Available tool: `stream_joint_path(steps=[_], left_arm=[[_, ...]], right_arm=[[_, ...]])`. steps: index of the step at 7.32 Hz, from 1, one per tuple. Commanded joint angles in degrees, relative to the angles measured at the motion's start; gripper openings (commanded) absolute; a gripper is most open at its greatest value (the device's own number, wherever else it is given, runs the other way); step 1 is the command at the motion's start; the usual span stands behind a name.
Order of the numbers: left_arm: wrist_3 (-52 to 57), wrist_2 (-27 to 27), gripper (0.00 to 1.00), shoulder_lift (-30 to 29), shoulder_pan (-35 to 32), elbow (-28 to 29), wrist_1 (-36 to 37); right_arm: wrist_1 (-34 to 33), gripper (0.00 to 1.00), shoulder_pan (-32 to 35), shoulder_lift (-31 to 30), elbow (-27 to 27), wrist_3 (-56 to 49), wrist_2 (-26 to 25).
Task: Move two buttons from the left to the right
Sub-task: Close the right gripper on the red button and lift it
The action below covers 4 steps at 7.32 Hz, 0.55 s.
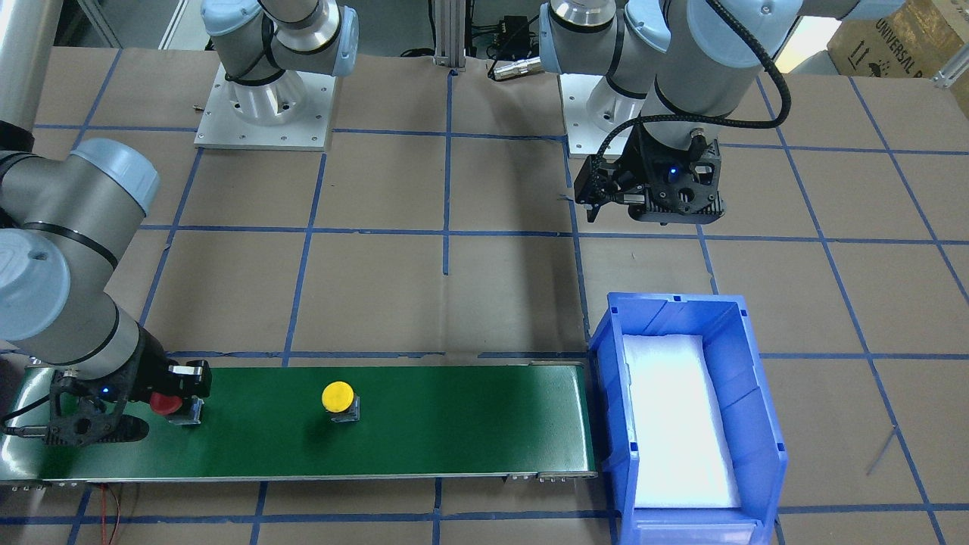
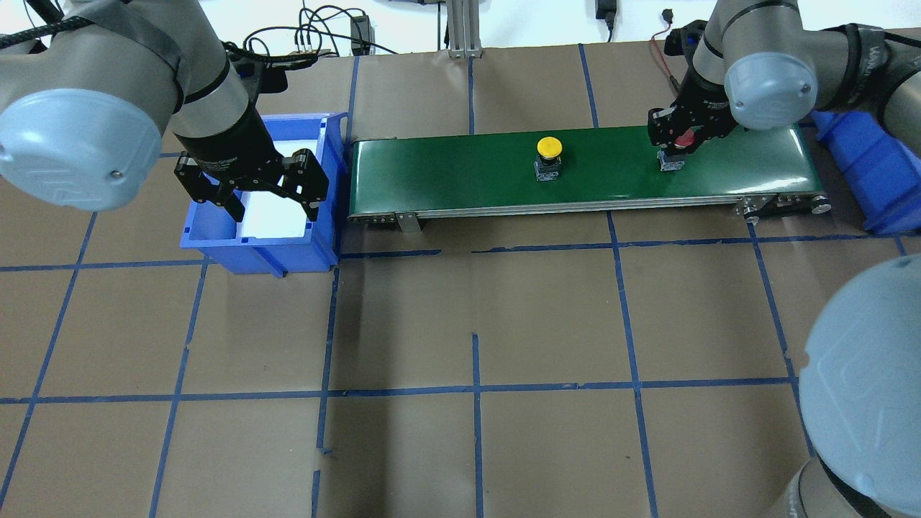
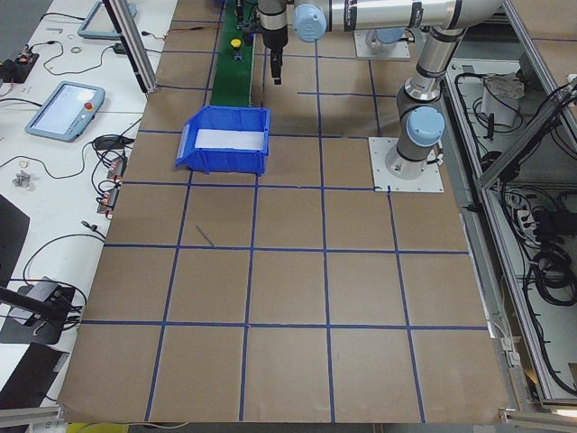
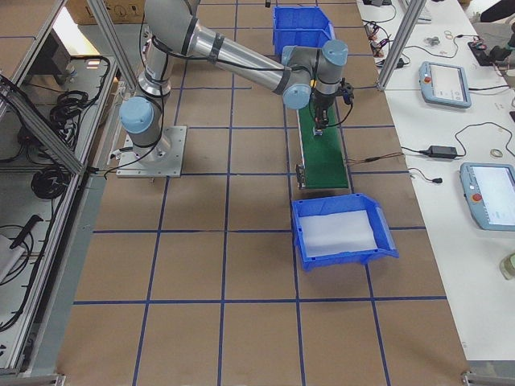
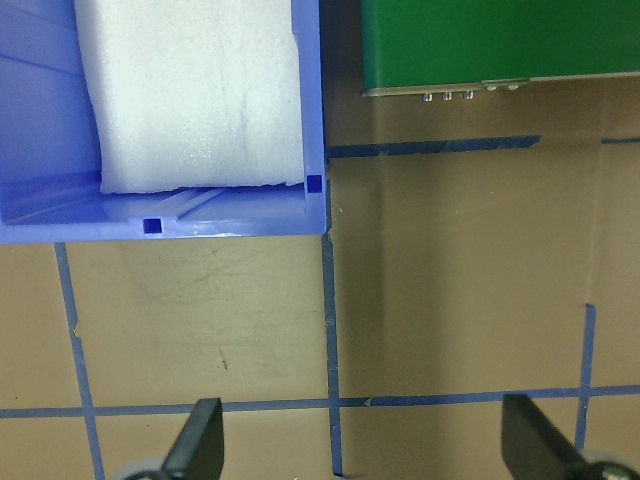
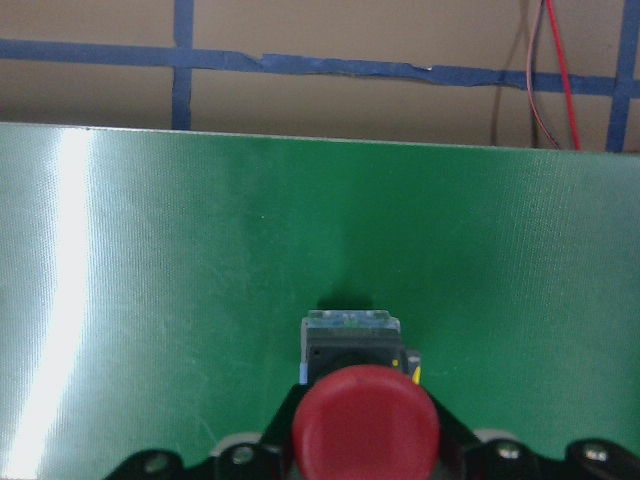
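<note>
The red button (image 6: 366,425) stands on the green conveyor belt (image 2: 446,169) near its right end. My right gripper (image 2: 676,140) is shut on it, with a finger on each side of the red cap (image 1: 162,403). The yellow button (image 2: 549,147) stands free and upright at the belt's middle, also in the front view (image 1: 338,397). My left gripper (image 2: 275,208) hangs open and empty over the table in front of a blue bin (image 2: 259,252). Its fingertips (image 5: 195,445) are spread wide above brown table paper.
The left blue bin (image 5: 200,215) holds a white foam pad and stands just off the belt's left end. A second blue bin (image 2: 863,165) lies past the belt's right end. Blue tape lines grid the brown table. Cables lie behind the belt.
</note>
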Motion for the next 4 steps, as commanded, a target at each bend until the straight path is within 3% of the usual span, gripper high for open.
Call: stream_joint_path(steps=[1, 4], left_arm=[[0.00, 0.01, 0.96, 0.00, 0.00, 0.00, 0.00], [0.00, -0.07, 0.96, -0.09, 0.00, -0.18, 0.00]], right_arm=[[-0.06, 0.20, -1.24, -0.12, -2.40, -4.31, -0.14], [2.66, 0.19, -14.29, -4.69, -2.32, -16.66, 0.73]])
